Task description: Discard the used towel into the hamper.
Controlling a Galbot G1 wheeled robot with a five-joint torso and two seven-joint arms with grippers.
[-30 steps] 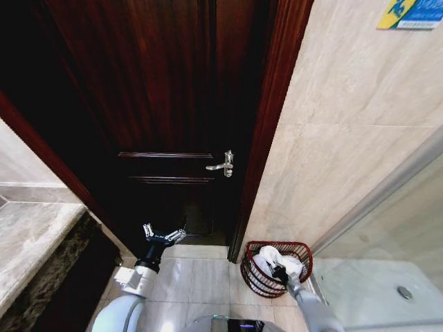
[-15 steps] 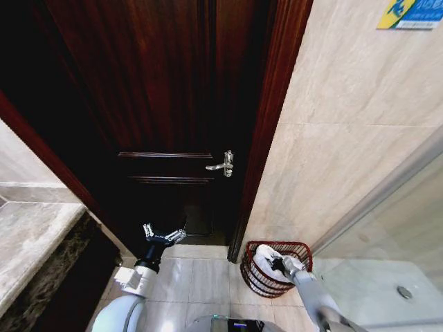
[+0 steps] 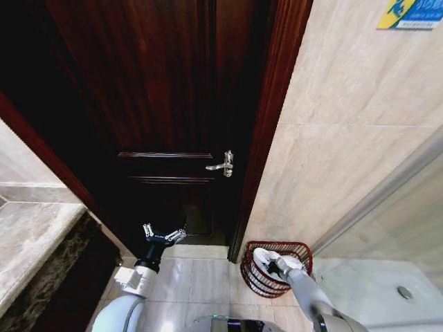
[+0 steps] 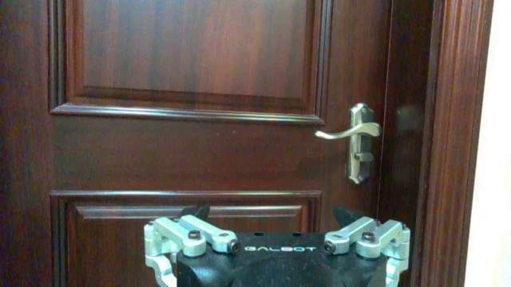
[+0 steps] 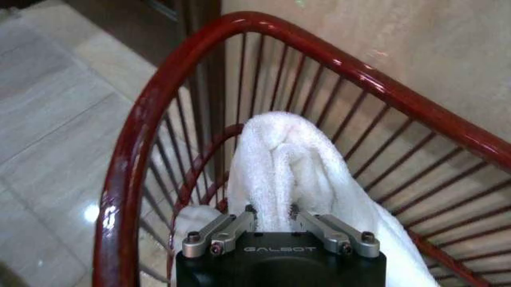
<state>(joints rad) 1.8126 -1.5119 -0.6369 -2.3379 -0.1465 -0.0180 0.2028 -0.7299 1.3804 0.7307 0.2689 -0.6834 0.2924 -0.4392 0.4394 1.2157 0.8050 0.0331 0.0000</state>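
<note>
Right claw pinched shut; left claw spread, raised.

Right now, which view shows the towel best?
The right wrist view: the towel sits close up inside the hamper, pinched by the right end effector. The head view shows it small and far off. The left wrist view faces the door.

Pale tiled floor; the hamper stands on it
</note>
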